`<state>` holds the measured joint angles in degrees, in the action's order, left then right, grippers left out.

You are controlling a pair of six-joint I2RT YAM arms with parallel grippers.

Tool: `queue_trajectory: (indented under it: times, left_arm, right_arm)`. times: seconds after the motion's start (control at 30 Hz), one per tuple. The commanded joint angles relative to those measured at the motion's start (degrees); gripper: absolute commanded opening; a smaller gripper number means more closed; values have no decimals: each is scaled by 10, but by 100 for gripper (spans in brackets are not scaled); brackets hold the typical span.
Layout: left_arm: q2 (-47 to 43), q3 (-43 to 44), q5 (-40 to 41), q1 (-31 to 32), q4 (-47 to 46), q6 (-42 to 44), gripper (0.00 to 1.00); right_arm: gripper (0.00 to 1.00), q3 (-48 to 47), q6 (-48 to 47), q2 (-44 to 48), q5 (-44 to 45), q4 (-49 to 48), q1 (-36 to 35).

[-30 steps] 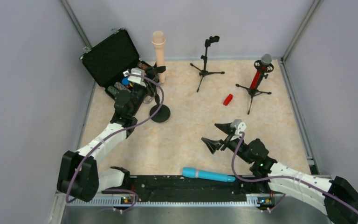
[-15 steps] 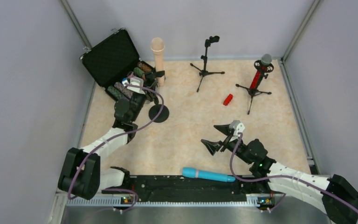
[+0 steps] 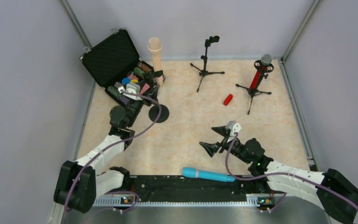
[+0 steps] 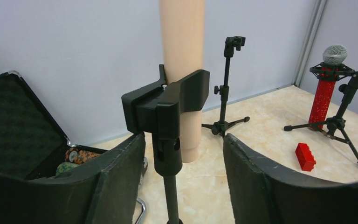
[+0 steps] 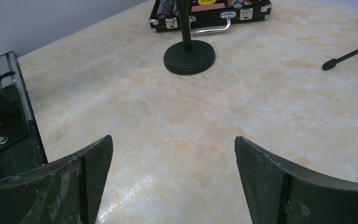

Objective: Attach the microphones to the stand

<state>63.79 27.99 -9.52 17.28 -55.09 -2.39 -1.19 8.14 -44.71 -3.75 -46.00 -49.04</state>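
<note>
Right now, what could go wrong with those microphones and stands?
The beige microphone stands tall in the clip of the round-base stand, with the open left gripper close by. A sideways bump might tip it all over. The blue microphone lies loose along the near edge of the table, so a clumsy grab by the open right gripper could roll it away.

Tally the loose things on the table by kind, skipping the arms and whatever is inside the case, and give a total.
Microphones: 3 (red mic, beige mic, blue mic)
Stands: 3 (round-base stand, empty tripod, tripod holding the red mic)
Case: 1
Red block: 1
Total: 8
</note>
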Motion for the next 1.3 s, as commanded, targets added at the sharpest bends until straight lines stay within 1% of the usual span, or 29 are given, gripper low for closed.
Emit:
queue_trajectory:
  times: [0.0,0.1,0.2,0.27,0.3,0.4,0.5,0.57,0.67,0.7,0.8,0.9,1.0,1.27]
  left_arm:
    - [-34,-13,-11,-2,-7,7,70]
    - [-62,-21,8,-3,23,4,77]
    - [-110,-29,35,-2,63,-7,87]
    - [-151,-29,63,-2,105,-28,96]
    - [-174,-25,79,-2,135,-47,98]
    - [-226,14,127,-2,243,-107,99]
    - [-257,70,125,-1,365,-153,99]
    - [-277,92,114,-2,410,-188,99]
    - [-298,119,98,-1,453,-227,99]
    - [-302,133,82,-1,472,-241,99]
    - [-307,184,82,-1,532,-264,99]
    - [-312,225,87,-1,576,-288,99]
    - [-320,251,86,-1,588,-304,99]
    - [-344,251,89,-1,598,-309,99]
  right_arm:
    - [99,-19,2,-7,-22,-37,-4]
    - [99,-19,4,-8,-24,-37,-4]
    - [99,-20,7,-7,-25,-36,-4]
    - [99,-20,9,-7,-26,-35,-5]
    - [99,-20,10,-8,-27,-35,-4]
    - [99,-22,11,-10,-27,-33,-4]
    - [99,-34,15,-11,-40,-21,-4]
    - [99,-43,14,-13,-48,-8,-4]
    - [99,-49,22,-13,-51,5,-4]
    - [99,-50,28,-12,-50,9,-4]
    - [99,-53,45,-10,-36,18,-5]
    - [99,-52,61,-18,-16,15,-4]
    - [98,-55,66,-35,-8,14,-4]
    - [98,-58,97,-85,-16,-16,-4]
